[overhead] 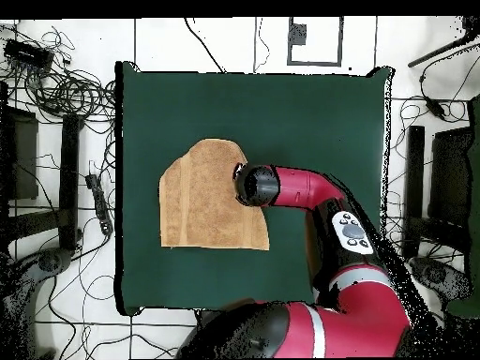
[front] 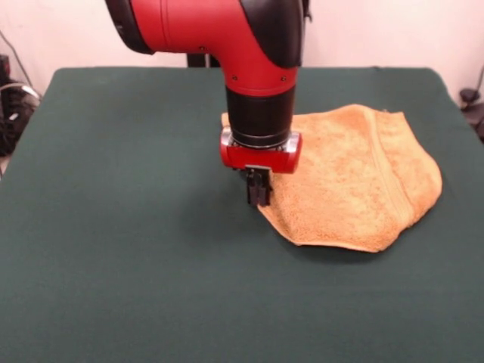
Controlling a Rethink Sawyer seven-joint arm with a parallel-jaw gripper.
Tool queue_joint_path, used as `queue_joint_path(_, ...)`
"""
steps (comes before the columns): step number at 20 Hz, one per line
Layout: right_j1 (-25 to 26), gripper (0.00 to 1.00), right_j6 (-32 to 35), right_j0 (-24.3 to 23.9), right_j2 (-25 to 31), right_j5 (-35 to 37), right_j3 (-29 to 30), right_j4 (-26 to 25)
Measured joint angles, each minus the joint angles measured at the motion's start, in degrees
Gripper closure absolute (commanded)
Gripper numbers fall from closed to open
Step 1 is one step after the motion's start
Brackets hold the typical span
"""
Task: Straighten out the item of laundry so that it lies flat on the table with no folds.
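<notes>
- I find the towel [front: 354,178] lying on the table [front: 113,249], off toward the right side of the cloth surface in the front view, well clear of every table edge.
- It does not lie flat: the outline is rounded and lopsided, not rectangular, and a doubled layer runs along its right side, where the woven band [front: 393,181] curves down toward the near corner.
- In the overhead view the towel [overhead: 208,199] shows one straight hemmed edge toward the robot's side and one rounded, tucked-in edge opposite.
- I judge the material soft, light and limp terry. It will drape and drag, not slide as one stiff piece, and a pull on one layer may carry the layer beneath with it.
- I judge the best hold to be a free corner or the hem of the folded-over flap, pinching the top layer only, then drawing it outward away from the towel's middle.
- The gripper [front: 259,190] hangs at the towel's left edge in the front view, its tips low over or against that border; I cannot tell whether they touch the cloth.
- The fingers appear close together, as one narrow dark block, and I see no cloth lifted between them.
- The arm [overhead: 300,186] covers the towel's edge nearest it from above.
</notes>
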Motion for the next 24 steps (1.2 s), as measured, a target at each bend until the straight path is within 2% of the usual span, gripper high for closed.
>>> queue_joint_path(9,-0.34,1.00,0.00,-1.01,0.65,-0.87,0.92,-0.07)
queue_joint_path(24,-4.92,1.00,0.00,-1.80,-1.48,-1.29,2.59,-5.37)
